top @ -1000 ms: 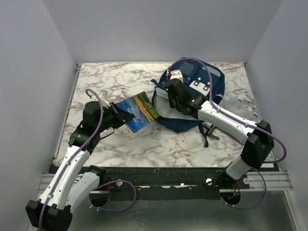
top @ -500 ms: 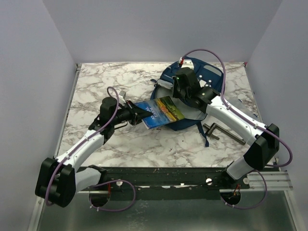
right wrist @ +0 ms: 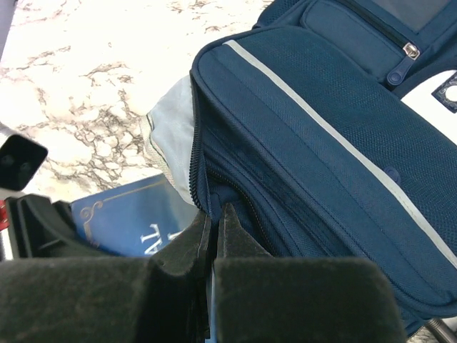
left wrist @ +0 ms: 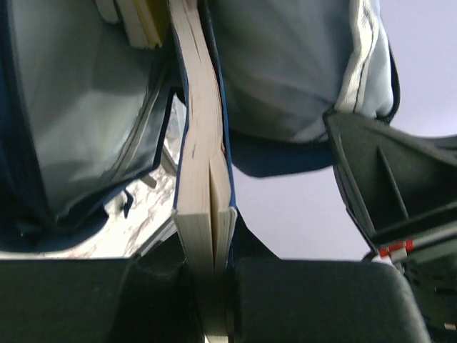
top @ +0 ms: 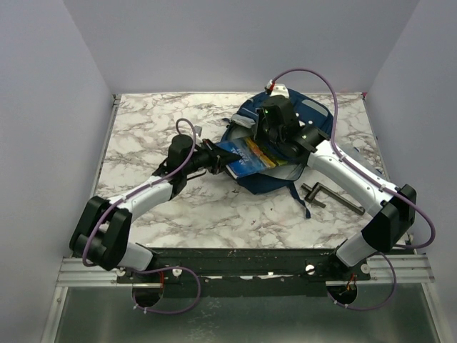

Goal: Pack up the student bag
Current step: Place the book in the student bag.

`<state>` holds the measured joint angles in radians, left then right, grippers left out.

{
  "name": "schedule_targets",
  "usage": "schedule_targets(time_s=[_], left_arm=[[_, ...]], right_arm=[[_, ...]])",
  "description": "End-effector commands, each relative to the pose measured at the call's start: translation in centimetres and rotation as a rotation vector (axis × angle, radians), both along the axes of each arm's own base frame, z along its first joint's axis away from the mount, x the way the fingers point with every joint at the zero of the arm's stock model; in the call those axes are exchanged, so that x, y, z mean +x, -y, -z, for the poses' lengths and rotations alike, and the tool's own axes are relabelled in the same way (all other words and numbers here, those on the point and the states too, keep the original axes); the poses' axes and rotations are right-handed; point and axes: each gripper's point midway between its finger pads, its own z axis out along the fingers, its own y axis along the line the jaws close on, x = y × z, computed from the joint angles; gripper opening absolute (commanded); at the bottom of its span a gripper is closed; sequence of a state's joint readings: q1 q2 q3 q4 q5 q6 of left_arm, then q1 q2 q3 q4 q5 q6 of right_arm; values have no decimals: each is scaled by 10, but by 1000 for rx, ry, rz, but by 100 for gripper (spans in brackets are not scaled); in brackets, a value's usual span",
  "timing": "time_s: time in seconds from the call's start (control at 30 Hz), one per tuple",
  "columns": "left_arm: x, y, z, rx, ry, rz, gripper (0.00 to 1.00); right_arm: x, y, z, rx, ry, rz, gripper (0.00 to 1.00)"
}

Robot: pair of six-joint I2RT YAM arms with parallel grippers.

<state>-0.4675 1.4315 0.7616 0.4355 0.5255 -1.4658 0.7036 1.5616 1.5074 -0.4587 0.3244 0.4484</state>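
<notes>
The navy student bag lies at the back right of the table, its mouth facing left. My right gripper is shut on the zipper edge of the bag's opening and holds it up; in the right wrist view the jaws pinch that blue fabric. My left gripper is shut on a blue-covered book, whose far end is inside the bag's mouth. In the left wrist view the book's pages run edge-on from the jaws between the bag's pale grey lining.
A metal crank-like tool lies on the marble table right of the bag, next to a dangling strap. The edge of another pale-paged item shows deep inside the bag. White walls enclose the table.
My left arm has carried the book rightward from mid-table into the bag's mouth. My right gripper has drawn the opening's edge up and back, still shut on it.
</notes>
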Motion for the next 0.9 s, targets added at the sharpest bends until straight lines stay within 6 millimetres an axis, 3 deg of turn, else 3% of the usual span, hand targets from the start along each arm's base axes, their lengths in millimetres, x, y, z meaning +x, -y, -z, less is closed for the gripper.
schedule_targets(time_s=[0.0, 0.23, 0.5, 0.63, 0.83, 0.87], left_arm=[[35, 15, -40, -73, 153, -66, 0], [69, 44, -23, -40, 153, -133, 0], [112, 74, -3, -20, 150, -430, 0], [138, 100, 6, -42, 144, -522, 0], [168, 110, 14, -29, 188, -600, 0], [170, 110, 15, -26, 187, -603, 5]], right_arm=[[5, -22, -93, 227, 189, -39, 1], [3, -27, -92, 243, 176, -60, 1], [-1, -35, -88, 287, 142, -90, 1], [-4, -41, -93, 336, 131, -107, 1], [-5, -38, -103, 379, 136, -103, 1], [-4, -36, -104, 381, 137, -100, 1]])
